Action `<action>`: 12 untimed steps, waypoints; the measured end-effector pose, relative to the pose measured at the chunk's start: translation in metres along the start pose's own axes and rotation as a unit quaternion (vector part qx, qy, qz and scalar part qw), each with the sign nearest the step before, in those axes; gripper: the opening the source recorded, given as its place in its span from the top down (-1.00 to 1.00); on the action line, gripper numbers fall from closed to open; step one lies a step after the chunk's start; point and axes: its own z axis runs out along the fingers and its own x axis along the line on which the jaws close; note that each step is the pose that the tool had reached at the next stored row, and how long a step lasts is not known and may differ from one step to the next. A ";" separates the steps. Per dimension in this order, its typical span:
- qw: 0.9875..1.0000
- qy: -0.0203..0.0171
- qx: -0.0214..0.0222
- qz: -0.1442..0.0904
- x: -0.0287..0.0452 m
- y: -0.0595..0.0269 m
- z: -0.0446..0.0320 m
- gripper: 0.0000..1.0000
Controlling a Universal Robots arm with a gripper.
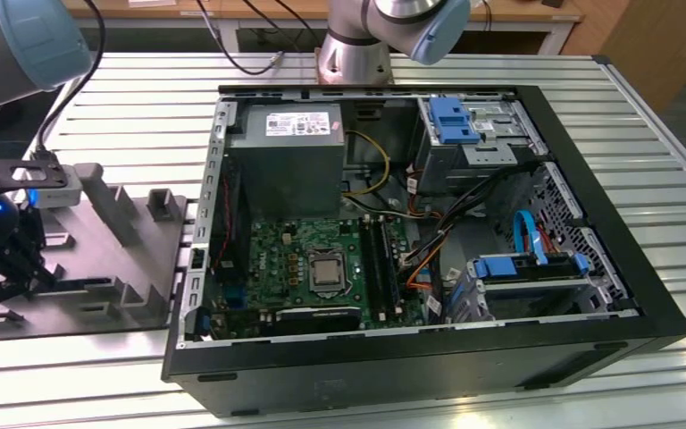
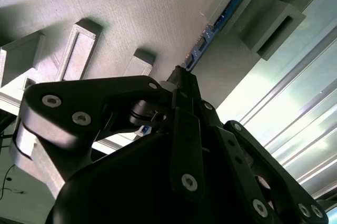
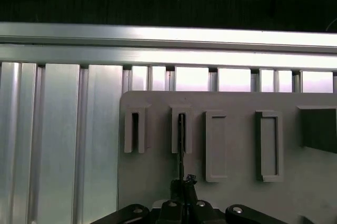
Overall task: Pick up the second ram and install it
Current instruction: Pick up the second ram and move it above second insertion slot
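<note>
The second ram (image 2: 221, 18) is a thin blue stick standing on edge in a slot of the grey holder (image 2: 131, 13). In the first wrist view the ram (image 3: 180, 145) shows as a dark thin line running from its slot to my fingertips. My gripper (image 2: 181, 79) (image 3: 182, 183) is shut on the near end of the ram. In the exterior view my gripper (image 1: 10, 273) sits low over the holder (image 1: 117, 259) at that view's left, beside the open computer case (image 1: 557, 295). The black memory slots (image 1: 379, 259) lie on the green motherboard (image 1: 283, 259).
Several raised grey slot blocks (image 3: 216, 145) stand on the holder around the ram. The slatted aluminium table (image 1: 629, 98) carries the holder and case. Inside the case are a power supply (image 1: 289, 152), cables (image 1: 439, 241) and blue drive brackets (image 1: 522, 264). The arm's base (image 1: 355, 45) stands behind the case.
</note>
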 end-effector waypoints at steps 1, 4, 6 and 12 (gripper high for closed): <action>1.000 0.000 0.000 0.000 0.0000 0.0000 -0.0002 0.76; 1.000 0.000 0.000 0.000 0.0000 0.0001 -0.0008 0.76; 1.000 0.000 0.000 0.000 0.0000 0.0001 -0.0011 0.76; 1.000 0.000 0.000 0.000 -0.0001 0.0002 -0.0043 0.76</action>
